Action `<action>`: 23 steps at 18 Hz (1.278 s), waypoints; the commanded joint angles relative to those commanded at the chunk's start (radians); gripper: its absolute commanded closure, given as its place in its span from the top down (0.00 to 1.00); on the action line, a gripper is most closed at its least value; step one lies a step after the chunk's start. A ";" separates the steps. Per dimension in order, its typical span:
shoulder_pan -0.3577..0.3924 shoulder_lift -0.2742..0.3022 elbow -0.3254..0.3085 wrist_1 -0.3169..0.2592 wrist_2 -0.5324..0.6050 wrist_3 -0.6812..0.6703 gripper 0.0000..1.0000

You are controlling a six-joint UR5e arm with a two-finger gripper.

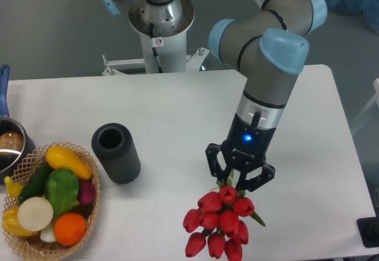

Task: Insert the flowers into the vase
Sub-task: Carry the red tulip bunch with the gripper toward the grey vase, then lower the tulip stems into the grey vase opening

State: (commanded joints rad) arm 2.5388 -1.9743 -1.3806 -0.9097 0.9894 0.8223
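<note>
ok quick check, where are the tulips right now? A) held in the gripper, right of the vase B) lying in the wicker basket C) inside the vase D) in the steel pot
A: the gripper is shut on the stems of the flowers, red heads hanging down near the table's front edge, while the vase stands apart to the left with its mouth empty.

single fixed camera, mounted high, looking steeply down across the white table [177, 113] toward the robot base [159, 18] at the far edge. middle distance: most of the tabletop in frame, wicker basket [35, 160] cut at the lower left, steel pot [9, 145] cropped at left. no second view.
</note>
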 joint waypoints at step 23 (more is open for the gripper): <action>0.081 0.192 -0.296 0.097 -0.850 0.070 0.00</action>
State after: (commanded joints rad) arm 2.6200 -1.7826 -1.6764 -0.8130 0.1396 0.8925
